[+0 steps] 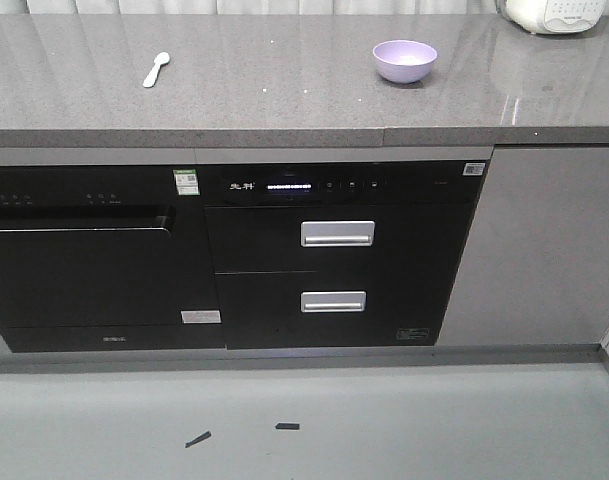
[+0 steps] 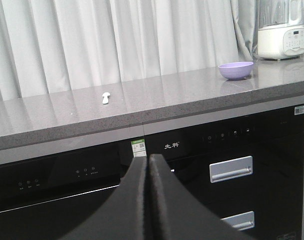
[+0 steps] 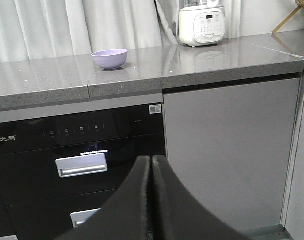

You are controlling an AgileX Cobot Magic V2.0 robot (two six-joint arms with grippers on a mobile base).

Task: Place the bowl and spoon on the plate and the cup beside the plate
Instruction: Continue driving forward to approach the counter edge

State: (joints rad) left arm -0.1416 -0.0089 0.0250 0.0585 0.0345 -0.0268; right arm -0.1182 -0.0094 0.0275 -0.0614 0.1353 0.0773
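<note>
Bowl [image 1: 404, 60] and spoon [image 1: 156, 69] are the only task things in view; no plate or cup shows in any camera. The grey countertop [image 1: 284, 95] carries both. The lavender bowl sits upright at the right and the pale spoon lies at the left, well apart. A white appliance [image 3: 201, 22] stands at the far right.

Below the counter is a black built-in unit [image 1: 264, 300]. The left gripper [image 2: 148, 162] and right gripper [image 3: 151, 162] hang low in front of it, each clenched with the fingers pressed together on nothing.

By my reading no step has begun. The next move calls for lifting an arm to counter height, parting its fingers and finding the plate.

The panel bears a white two-character Chinese logo [image 2: 171, 146], a green-and-white sticker [image 1: 187, 182] and a small QR label [image 1: 474, 169], all too small to read.
</note>
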